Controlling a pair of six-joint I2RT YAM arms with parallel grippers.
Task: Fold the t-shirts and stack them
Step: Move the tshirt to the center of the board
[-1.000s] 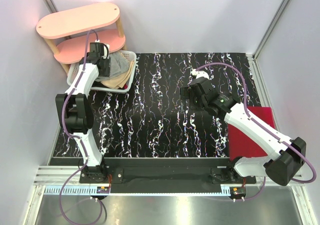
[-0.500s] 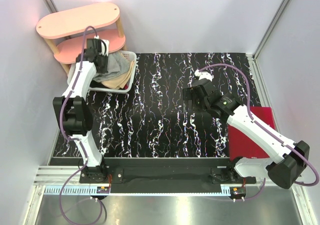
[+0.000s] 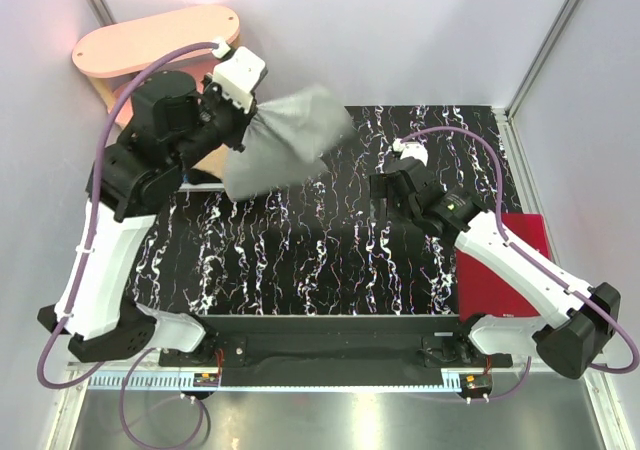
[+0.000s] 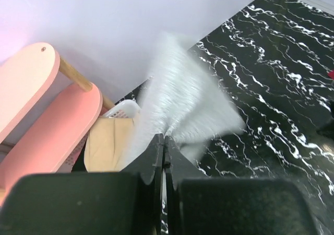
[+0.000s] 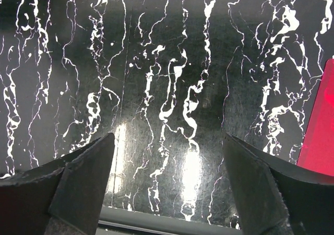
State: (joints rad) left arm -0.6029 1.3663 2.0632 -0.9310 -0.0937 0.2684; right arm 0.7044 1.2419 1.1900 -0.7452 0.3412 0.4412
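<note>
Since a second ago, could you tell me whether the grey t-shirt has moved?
Yes. The grey t-shirt has left the basket beside the pink shelf and hangs from the shut left gripper, carried rightward over the table.

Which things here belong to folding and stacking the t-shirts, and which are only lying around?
Job: light grey fabric t-shirt in the left gripper; tan-beige fabric t-shirt.
Lying about: white plastic lattice basket; pink oval two-tier shelf; flat red board.

A light heather-grey fabric t-shirt (image 3: 285, 142) hangs bunched in the air over the bench (image 3: 330, 250) at its far left, while a tan-beige fabric t-shirt (image 4: 107, 141) lies in a white plastic basket (image 4: 122, 108).
</note>
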